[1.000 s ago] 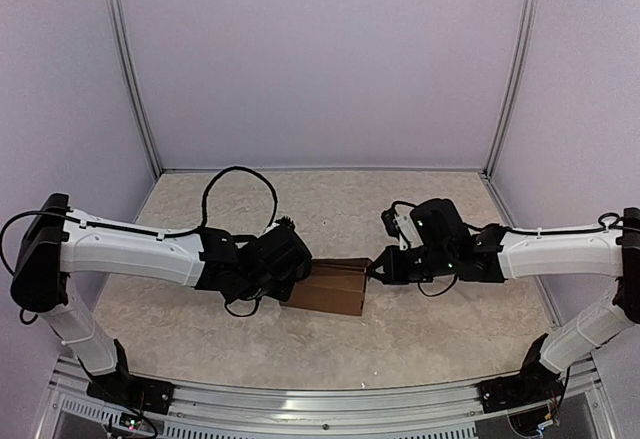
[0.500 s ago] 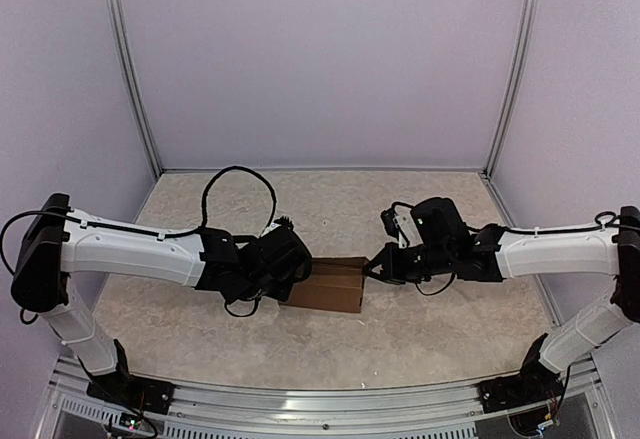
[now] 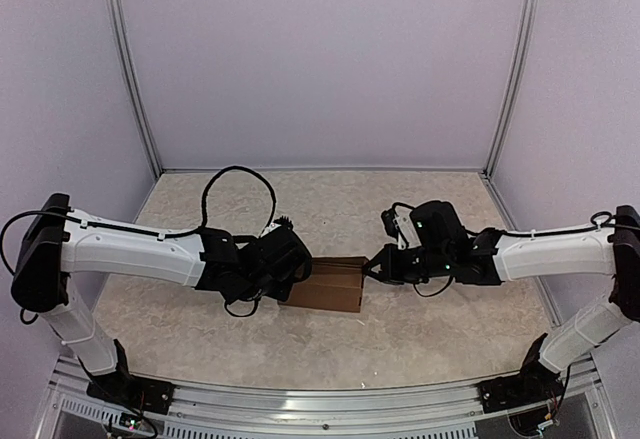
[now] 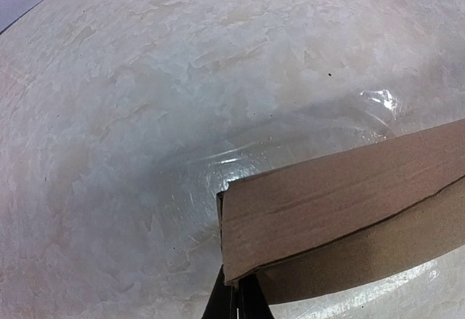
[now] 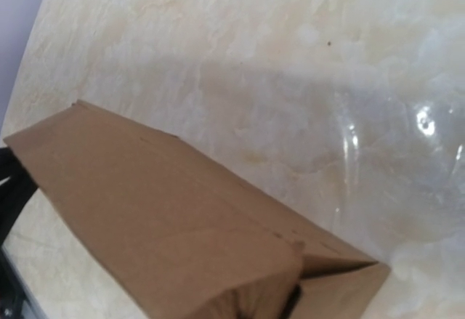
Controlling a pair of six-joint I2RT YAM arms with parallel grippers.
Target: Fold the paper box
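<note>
Two arms reach inward over the mottled beige table point(image 3: 430, 334) and meet near its middle; a black cable point(image 3: 240, 174) loops up from the left arm, clear of the work. The left gripper point(image 3: 298, 281) sits at the left end of the paper box point(image 3: 332, 289), its fingers pressed together. The box, plain brown cardboard, lies at about the table's centre, folded into a slim block. The right gripper point(image 3: 371, 267) meets the box's right end, its fingers likewise pressed together. From overhead the left wrist hides how its tips meet the cardboard; the left wrist view shows dark fingers point(image 4: 236, 301) closed just under the box's corner, and an upper panel gaping a little over the lower layer; the right wrist view shows cardboard covering its own fingertips; whether either gripper pinches a flap I cannot tell.
</note>
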